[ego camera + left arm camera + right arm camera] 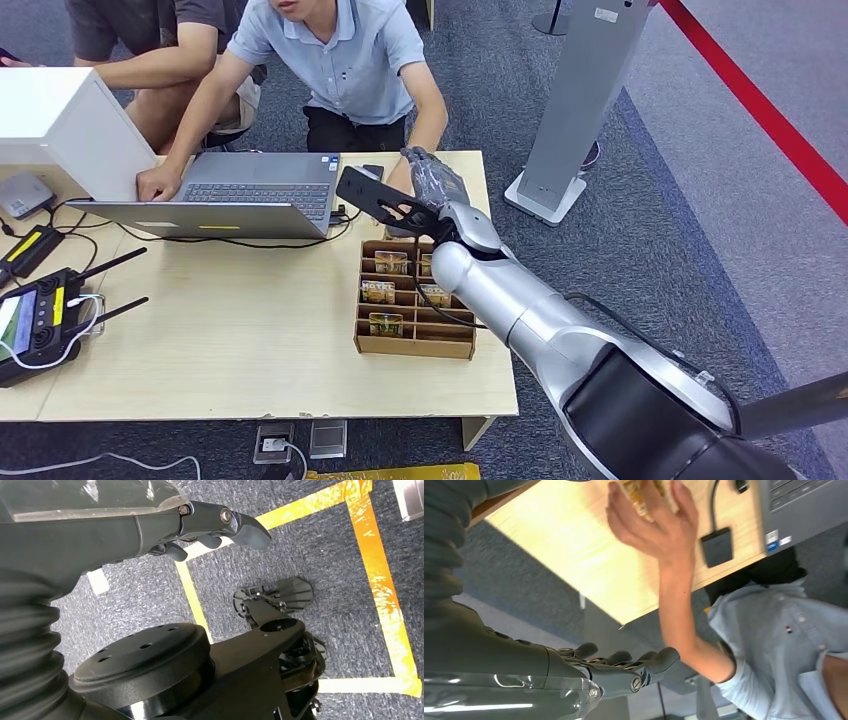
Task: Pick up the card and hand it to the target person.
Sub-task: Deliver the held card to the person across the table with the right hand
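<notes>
A brown cardboard box (415, 345) with compartments stands on the wooden table (230, 340), with gold cards (385, 324) upright in it. My right hand (432, 178) reaches over the table's far edge towards the person in a light blue shirt (345, 60). Its fingers (624, 662) are spread and hold nothing. That person's hand (659, 527) is low over the table beside them, with a blurred gold card (640, 495) at its fingers; whether it grips the card is unclear. My left hand (215, 527) hangs over the floor, fingers loosely apart, holding nothing.
An open laptop (250, 195) sits at the table's back, the person's other hand on it. A white box (60, 125) and a black remote controller (40, 315) lie at the left. A second person (150, 40) sits at the back left. A grey stand (580, 100) rises at the right.
</notes>
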Controlling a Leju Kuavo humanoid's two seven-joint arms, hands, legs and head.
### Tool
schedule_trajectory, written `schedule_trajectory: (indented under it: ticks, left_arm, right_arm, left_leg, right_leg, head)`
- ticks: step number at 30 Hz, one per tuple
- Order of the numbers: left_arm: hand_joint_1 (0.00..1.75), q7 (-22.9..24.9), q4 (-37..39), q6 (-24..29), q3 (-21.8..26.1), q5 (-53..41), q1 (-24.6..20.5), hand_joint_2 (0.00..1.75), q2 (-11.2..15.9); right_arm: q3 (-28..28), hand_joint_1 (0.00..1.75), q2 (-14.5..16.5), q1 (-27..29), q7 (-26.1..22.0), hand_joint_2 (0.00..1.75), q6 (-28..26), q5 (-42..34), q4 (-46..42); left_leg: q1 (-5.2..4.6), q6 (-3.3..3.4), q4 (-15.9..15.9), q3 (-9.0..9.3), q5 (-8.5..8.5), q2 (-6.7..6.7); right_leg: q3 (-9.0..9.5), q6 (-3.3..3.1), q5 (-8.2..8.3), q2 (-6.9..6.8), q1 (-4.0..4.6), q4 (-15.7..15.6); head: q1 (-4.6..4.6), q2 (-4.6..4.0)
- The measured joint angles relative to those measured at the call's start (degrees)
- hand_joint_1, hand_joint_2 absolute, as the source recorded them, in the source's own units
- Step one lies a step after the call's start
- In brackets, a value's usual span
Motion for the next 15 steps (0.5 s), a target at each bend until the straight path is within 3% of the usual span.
schedule_trajectory:
  ticks: [4,6,11,15]
  left_arm:
    - [0.00,0.3,0.0,0.1,0.0,0.3,0.6,1.75,0.0]
    - [0.00,0.3,0.0,0.1,0.0,0.7,0.9,1.75,0.1]
    - [0.00,0.1,0.1,0.3,0.0,1.6,1.7,1.75,0.6]
    - [0.00,-0.9,0.1,0.5,0.0,2.0,2.1,1.75,0.9]
  right_arm:
    - [-1.2,0.00,-1.7,1.3,-4.3,1.75,1.3,-8.7,-4.8]
    - [-2.2,0.00,-3.9,3.4,-3.1,1.75,0.5,-11.8,-10.5]
    - [-6.2,0.00,-11.5,12.8,3.1,1.75,-4.1,-12.3,-31.8]
    - [-10.7,0.00,-17.4,22.6,0.4,1.75,-5.0,-11.5,-49.2]
  left_leg:
    - [0.00,0.00,0.0,0.04,0.00,0.01]
    - [0.00,0.00,0.0,0.07,0.00,0.01]
    - [0.00,0.02,0.0,0.10,-0.03,-0.02]
    - [-0.01,0.04,0.0,0.11,-0.08,-0.02]
  right_leg:
    - [0.01,0.00,0.00,0.00,0.00,0.0]
    - [0.02,0.00,0.00,-0.01,0.00,0.0]
    - [0.07,0.01,0.00,-0.01,0.00,-0.1]
    - [0.07,0.01,-0.01,-0.01,0.00,-0.1]
  head:
    - [-0.07,0.00]
    - [-0.06,0.00]
    - [0.03,0.00]
    - [0.06,0.00]
